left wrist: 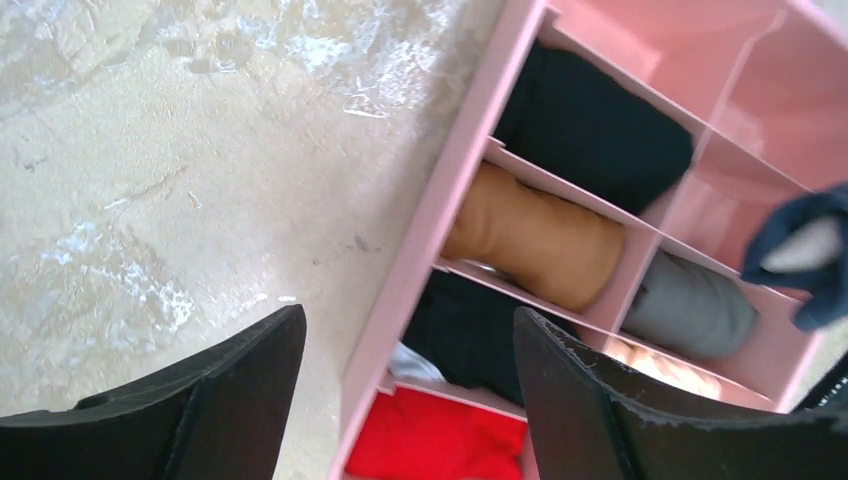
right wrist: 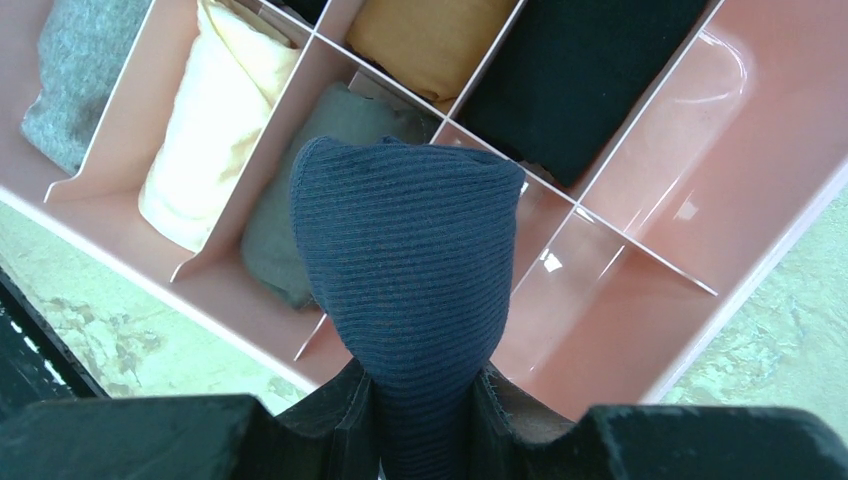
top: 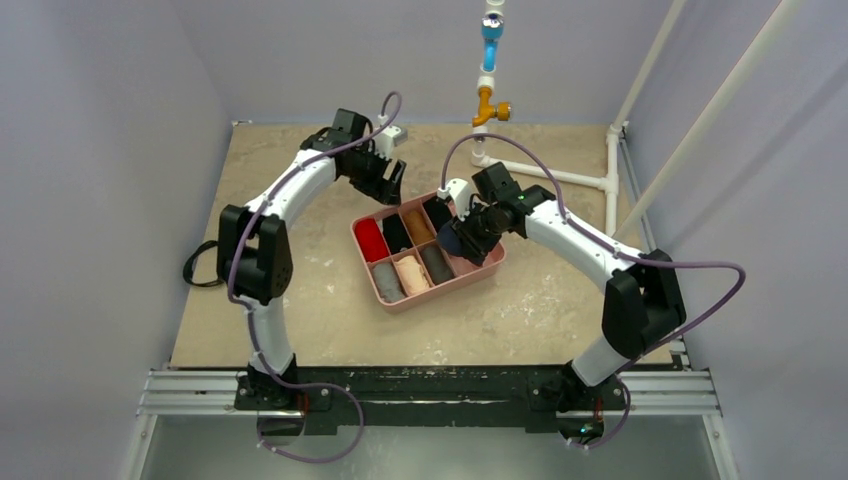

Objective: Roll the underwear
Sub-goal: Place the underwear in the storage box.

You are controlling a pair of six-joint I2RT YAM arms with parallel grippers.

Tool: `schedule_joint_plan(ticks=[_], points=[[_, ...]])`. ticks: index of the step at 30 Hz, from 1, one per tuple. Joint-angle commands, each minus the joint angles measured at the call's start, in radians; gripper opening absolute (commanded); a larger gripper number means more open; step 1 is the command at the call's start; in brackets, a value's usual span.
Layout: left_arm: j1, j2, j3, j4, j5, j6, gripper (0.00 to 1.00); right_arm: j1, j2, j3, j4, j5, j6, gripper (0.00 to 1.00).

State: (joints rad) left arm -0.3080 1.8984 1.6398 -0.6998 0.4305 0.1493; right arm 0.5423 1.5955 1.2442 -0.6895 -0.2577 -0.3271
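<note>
One ribbed navy underwear bundle point(right wrist: 405, 280), pinched between the right fingers point(right wrist: 325, 425) above the pink tray point(right wrist: 650, 330) (left fingers point(left wrist: 230, 390) spread).

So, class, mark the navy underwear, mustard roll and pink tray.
navy underwear point(right wrist: 410, 270), right wrist view, ribbed middle.
mustard roll point(left wrist: 530, 240), left wrist view, its middle.
pink tray point(left wrist: 425, 230), left wrist view, outer wall.

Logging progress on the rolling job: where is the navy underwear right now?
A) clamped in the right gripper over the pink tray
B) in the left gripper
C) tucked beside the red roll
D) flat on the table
A: the right wrist view shows the right gripper shut on the navy underwear above the pink tray; the left gripper is open and empty.
</note>
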Motion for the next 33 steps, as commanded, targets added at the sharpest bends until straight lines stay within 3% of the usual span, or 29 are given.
schedule_joint_plan(ticks=[1,7,12,19,24,33], points=[[0.004,0.122,0.116,-0.087,-0.028,-0.004,0.73,-0.007,-0.041,0.004,-0.002,-0.026,-0.020,0.00],[0.005,0.171,0.116,-0.123,-0.012,-0.007,0.63,-0.014,-0.046,-0.002,-0.006,-0.025,-0.028,0.00],[0.015,0.142,0.062,-0.147,-0.007,-0.002,0.45,-0.013,-0.036,0.003,-0.002,-0.029,-0.032,0.00],[0.057,0.085,-0.027,-0.158,-0.029,-0.022,0.34,-0.014,0.021,0.042,-0.005,-0.016,-0.055,0.00],[0.072,0.012,-0.152,-0.119,-0.059,-0.050,0.31,-0.010,0.079,0.096,0.010,-0.006,-0.031,0.00],[0.132,-0.110,-0.377,-0.038,-0.033,-0.141,0.37,0.059,0.138,0.144,0.031,0.077,-0.018,0.00]])
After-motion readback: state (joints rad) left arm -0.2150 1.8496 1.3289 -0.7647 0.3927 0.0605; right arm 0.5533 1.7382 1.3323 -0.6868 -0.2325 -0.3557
